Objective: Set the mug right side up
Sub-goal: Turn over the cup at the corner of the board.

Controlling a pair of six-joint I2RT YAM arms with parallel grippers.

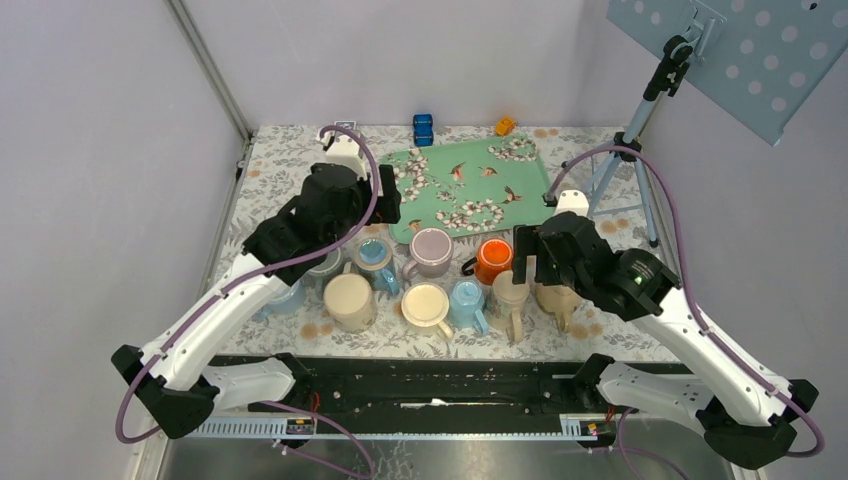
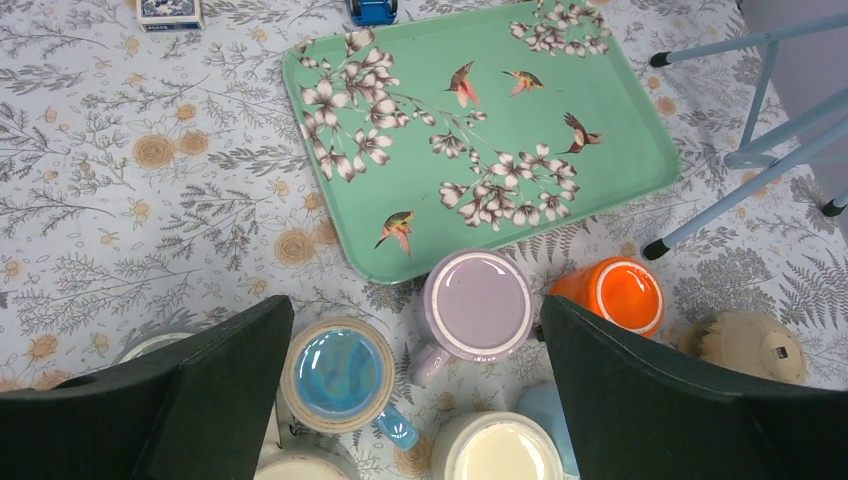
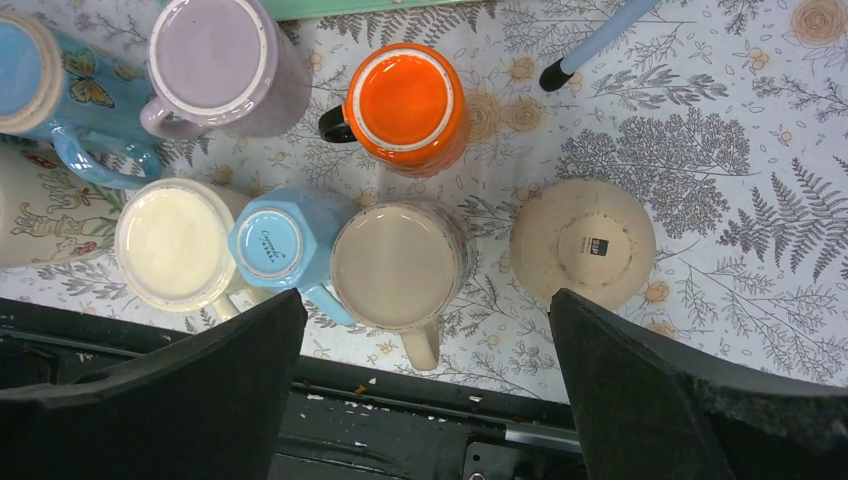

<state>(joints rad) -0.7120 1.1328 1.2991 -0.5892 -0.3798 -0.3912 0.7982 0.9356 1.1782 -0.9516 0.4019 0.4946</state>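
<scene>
Several mugs stand upside down in a cluster near the table's front edge. Among them are a lilac mug (image 1: 431, 250) (image 2: 477, 303) (image 3: 215, 62), an orange one (image 1: 493, 260) (image 3: 403, 100), a light blue one (image 1: 467, 299) (image 3: 280, 240) and a beige one (image 1: 509, 294) (image 3: 398, 263). A blue-bottomed mug (image 2: 337, 373) sits left of the lilac one. My left gripper (image 1: 375, 215) (image 2: 415, 400) hangs open above the lilac and blue-bottomed mugs, holding nothing. My right gripper (image 1: 530, 262) (image 3: 425, 390) is open above the beige mug, also empty.
A green bird-patterned tray (image 1: 468, 185) (image 2: 480, 130) lies behind the mugs. A round beige piece with a label (image 3: 583, 240) rests right of the beige mug. Tripod legs (image 1: 625, 170) (image 2: 740, 170) stand at the right. A blue toy (image 1: 423, 128) and an orange toy (image 1: 505, 126) sit at the back.
</scene>
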